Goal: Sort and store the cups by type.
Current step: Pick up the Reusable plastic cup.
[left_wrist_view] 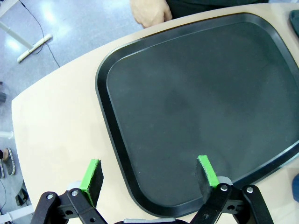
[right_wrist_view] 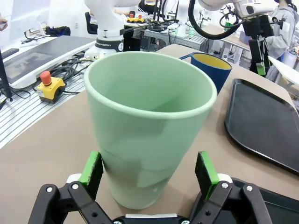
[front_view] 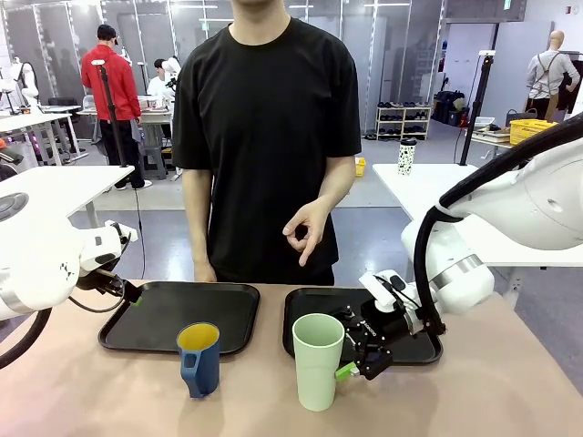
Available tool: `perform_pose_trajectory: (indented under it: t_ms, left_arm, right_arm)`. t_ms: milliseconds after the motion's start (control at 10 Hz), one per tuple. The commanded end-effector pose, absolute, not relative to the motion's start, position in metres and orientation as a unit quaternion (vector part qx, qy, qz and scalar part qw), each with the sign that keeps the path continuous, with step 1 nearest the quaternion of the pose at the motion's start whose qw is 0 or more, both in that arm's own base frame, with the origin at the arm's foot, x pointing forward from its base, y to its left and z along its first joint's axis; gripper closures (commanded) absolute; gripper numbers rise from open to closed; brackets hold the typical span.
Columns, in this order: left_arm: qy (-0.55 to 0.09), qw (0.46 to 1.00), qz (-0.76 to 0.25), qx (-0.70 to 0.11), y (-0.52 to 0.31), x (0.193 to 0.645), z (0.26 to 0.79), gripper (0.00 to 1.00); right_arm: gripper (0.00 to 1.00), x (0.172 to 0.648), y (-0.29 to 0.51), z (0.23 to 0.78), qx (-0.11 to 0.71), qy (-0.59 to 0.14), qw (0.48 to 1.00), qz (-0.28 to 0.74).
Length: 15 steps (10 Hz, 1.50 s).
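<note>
Right gripper (right_wrist_view: 148,163) straddles the mint tumbler (right_wrist_view: 149,116), jaws apart.
Close evenly on its lower wall, by the front edge of the table (front_view: 91,396).

Quick count: two black rectangular plastic trays (front_view: 155,319) (front_view: 306,301), one tall pale mint-green handleless tumbler (front_view: 318,364), one short dark blue handled mug with a yellow inside (front_view: 200,360), and one white dark-spotted cup (front_view: 406,157).

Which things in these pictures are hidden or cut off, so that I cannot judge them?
1. Front view: the green tumbler and the right claw hide the right tray's near part.
2. Right wrist view: the tumbler hides much of the blue mug's body.
3. Left wrist view: the right edge cuts off the left tray; the top edge cuts off the person's hand.
</note>
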<state>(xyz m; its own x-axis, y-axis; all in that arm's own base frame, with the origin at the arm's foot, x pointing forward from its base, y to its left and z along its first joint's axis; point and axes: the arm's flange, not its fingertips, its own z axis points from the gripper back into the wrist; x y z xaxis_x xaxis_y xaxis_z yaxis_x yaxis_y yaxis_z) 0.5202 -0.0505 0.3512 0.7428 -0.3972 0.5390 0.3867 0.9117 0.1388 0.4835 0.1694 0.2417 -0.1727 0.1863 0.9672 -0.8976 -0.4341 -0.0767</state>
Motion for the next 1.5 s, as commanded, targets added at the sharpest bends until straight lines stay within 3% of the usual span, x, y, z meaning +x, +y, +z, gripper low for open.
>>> perform_pose_trajectory:
  t_ms: [0, 400, 1200, 1400]
  left_arm:
    - [-0.291, 0.933, -0.213, 0.011, -0.051, 0.520, 0.353, 0.00]
    - [-0.291, 0.933, -0.213, 0.011, -0.051, 0.520, 0.353, 0.00]
    - [-0.291, 0.933, -0.213, 0.011, -0.051, 0.520, 0.353, 0.00]
    - [-0.291, 0.933, -0.213, 0.011, -0.051, 0.520, 0.353, 0.00]
  right_arm:
    - [0.00, 0.477, 0.170, 0.225, 0.513, -0.346, 0.372, 0.692]
    - [0.00, 0.472, 0.185, 0.224, 0.541, -0.347, 0.336, 0.688]
    - [0.00, 0.473, 0.211, 0.211, 0.566, -0.333, 0.321, 0.682]
    - [0.12, 0.473, 0.211, 0.210, 0.569, -0.334, 0.318, 0.681]
